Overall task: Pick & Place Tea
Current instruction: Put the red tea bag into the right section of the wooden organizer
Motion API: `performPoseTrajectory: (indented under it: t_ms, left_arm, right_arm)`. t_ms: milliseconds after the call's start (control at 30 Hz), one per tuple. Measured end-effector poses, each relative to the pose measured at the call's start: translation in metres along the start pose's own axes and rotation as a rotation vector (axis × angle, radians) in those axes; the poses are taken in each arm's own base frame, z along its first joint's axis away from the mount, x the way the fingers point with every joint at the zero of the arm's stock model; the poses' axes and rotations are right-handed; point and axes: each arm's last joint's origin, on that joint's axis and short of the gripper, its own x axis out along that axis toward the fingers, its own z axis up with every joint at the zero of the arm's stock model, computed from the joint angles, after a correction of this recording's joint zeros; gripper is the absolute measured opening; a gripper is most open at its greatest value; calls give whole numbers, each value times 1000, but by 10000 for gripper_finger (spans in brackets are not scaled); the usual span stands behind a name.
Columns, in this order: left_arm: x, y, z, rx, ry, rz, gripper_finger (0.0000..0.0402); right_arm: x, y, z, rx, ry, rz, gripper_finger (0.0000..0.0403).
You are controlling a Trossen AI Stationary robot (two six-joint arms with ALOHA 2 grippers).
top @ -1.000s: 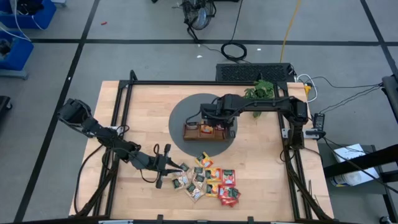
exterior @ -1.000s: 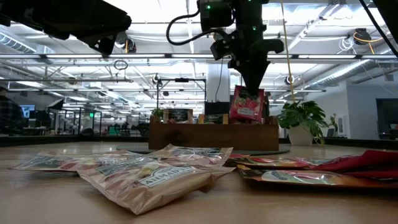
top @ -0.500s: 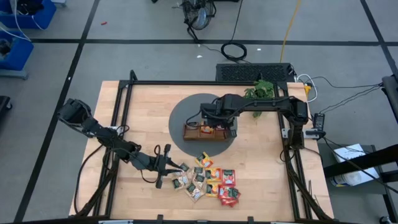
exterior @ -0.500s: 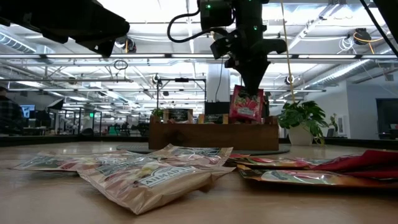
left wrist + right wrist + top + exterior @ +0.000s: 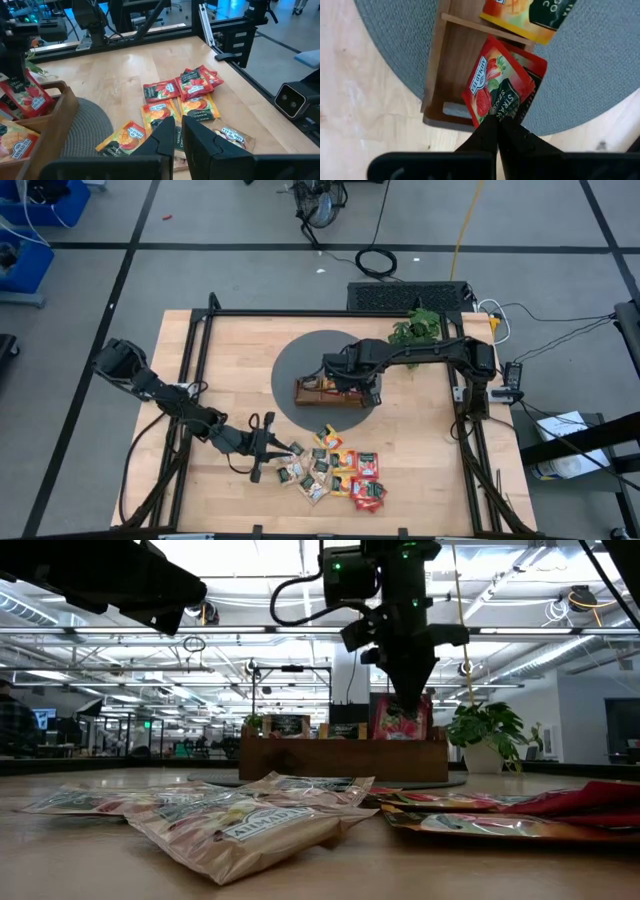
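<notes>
Several beige, orange-yellow and red tea sachets (image 5: 335,470) lie flat in a loose pile on the table near its near edge, also in the low view (image 5: 250,815) and the left wrist view (image 5: 175,100). My left gripper (image 5: 285,448) (image 5: 178,131) hovers slightly open at the pile's left side and touches nothing. My right gripper (image 5: 360,387) (image 5: 408,688) (image 5: 499,122) is over the brown wooden tray (image 5: 318,394) (image 5: 300,758), shut on a red strawberry sachet (image 5: 400,720). An orange sachet (image 5: 530,15) stands in the neighbouring compartment. My right gripper pinches the red sachet's upper edge (image 5: 501,111) between its two fingers, coming from above and pointing down. The sachet stands upright below the fingers, its lower part inside the tray's right-end compartment (image 5: 455,65), in front of another red sachet (image 5: 536,67).
The tray sits on a round grey mat (image 5: 295,360). A green leafy plant (image 5: 417,326) (image 5: 485,730) stands just beyond the tray toward the far right. A black frame (image 5: 200,360) runs along the table's sides. Bare wood lies left of the mat.
My right gripper has moved down over the tray, still shut. The red sachet has sunk deeper into the right-end compartment, so less of it shows above the tray wall in the low view.
</notes>
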Motion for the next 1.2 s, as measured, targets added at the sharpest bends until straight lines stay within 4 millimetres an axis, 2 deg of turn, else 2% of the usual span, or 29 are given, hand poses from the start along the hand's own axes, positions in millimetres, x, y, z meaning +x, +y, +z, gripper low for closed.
performPoseTrajectory:
  t_ms: [533,867,1200]
  left_arm:
    - [0,0,0,4,-1,6,42]
    - [0,0,0,7,-1,9,42]
    - [0,0,0,8,1,10,42]
  right_arm:
    - [20,5,2,-35,-27,-14,0]
    - [22,13,10,-132,-77,-43,1]
    - [19,17,14,-132,-61,-182,62]
